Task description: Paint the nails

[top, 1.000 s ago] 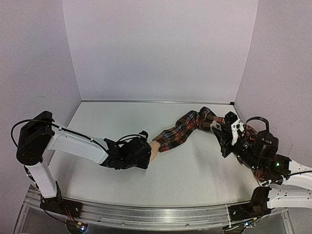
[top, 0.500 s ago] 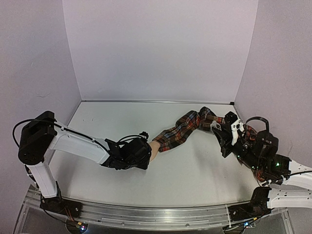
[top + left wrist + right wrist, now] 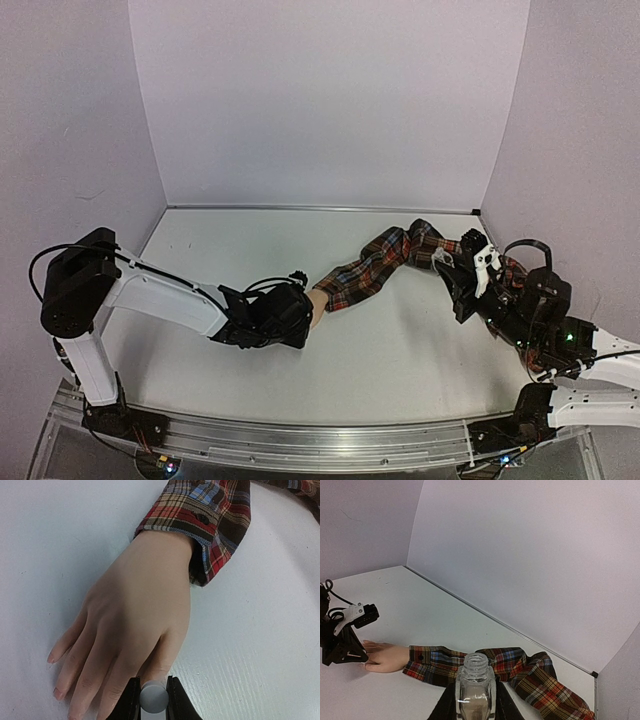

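Toward the near edge, left of centre, the left gripper (image 3: 153,701) pinches a small round grey cap (image 3: 153,696) close over the pale flesh-coloured mannequin hand (image 3: 135,615), whose tiny nails (image 3: 58,694) rest on the white tabletop (image 3: 400,350). Near the right edge, the right gripper (image 3: 475,702) clamps an uncapped clear glass bottle (image 3: 475,677). The red plaid sleeve (image 3: 375,265) trails toward the far right corner.

The right pincer (image 3: 475,703) clasps an uncapped clear glass bottle (image 3: 475,677) upright. Beyond it a red plaid sleeve (image 3: 522,672) lies on the white worktop (image 3: 420,605), the left pincer (image 3: 342,649) at its mannequin hand (image 3: 387,658).
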`<state>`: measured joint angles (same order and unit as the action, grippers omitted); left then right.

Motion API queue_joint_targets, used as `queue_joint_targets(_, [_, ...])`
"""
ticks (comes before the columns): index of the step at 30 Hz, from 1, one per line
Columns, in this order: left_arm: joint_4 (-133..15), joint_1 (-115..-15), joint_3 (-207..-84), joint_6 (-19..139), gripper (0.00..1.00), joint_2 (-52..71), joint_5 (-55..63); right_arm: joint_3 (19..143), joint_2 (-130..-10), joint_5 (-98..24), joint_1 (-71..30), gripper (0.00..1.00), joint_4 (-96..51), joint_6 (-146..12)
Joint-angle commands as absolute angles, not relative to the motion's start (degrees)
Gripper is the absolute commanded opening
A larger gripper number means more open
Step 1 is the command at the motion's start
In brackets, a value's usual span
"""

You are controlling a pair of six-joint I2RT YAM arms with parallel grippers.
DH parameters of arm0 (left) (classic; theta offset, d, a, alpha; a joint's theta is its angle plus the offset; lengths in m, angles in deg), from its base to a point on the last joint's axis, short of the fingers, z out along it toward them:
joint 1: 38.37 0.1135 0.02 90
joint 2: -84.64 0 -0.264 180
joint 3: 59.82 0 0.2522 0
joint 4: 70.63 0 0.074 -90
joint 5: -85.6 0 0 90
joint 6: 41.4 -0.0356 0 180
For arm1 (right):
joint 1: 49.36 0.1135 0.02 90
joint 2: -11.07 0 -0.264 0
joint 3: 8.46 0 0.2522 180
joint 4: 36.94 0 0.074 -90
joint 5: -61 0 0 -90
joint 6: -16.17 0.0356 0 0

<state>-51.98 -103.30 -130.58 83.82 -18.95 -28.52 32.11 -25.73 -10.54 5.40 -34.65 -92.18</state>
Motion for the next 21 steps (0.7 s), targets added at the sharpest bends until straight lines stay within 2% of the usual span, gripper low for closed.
queue_joint_targets(1, [-53.2, -103.01, -132.68, 82.89, 0.0, -19.33, -29.04, 32.46, -24.71, -10.86, 4.52, 0.0, -36.19, -91.81])
queue_joint_targets(21, [-50.7, -103.03, -130.42, 84.49, 0.0, -17.2, -31.39, 32.43, -24.67, -10.97, 4.43, 0.0, -36.19, -91.71])
